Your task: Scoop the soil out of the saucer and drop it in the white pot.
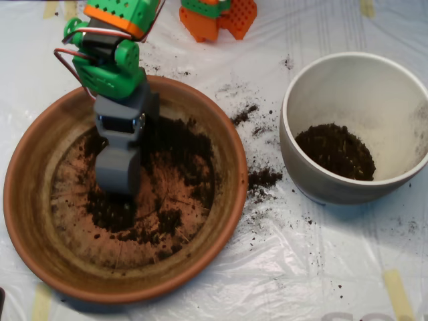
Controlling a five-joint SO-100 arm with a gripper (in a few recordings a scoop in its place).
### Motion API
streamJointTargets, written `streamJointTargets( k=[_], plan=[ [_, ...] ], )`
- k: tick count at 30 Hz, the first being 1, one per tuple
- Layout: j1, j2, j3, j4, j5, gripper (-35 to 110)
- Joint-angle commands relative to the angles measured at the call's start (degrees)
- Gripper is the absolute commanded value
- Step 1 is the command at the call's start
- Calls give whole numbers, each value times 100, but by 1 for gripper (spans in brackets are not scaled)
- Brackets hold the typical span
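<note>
While lowered into the saucer (40, 221), scoop (118, 175) — jaw state untellable — meets soil (177, 150) to load; white pot (348, 73) waits right.

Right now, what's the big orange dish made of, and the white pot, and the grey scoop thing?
The saucer looks like unglazed terracotta: matte orange-brown, with a stained bottom. The white pot seems to be ceramic: smooth off-white walls and a thick rounded rim, maybe glazed. The scoop is probably plastic: flat, even grey with blocky molded edges, standing in the soil.
</note>
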Motion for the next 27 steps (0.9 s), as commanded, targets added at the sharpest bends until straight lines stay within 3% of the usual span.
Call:
streamJointTargets(
  k=[1, 12, 15, 27],
  plan=[
    [202, 202, -123, -114, -229, 40],
    [167, 659, 281, -888, -202, 31],
    [149, 765, 334, -984, -237, 14],
    [-53, 606, 193, -976, -580, 31]
  ],
)
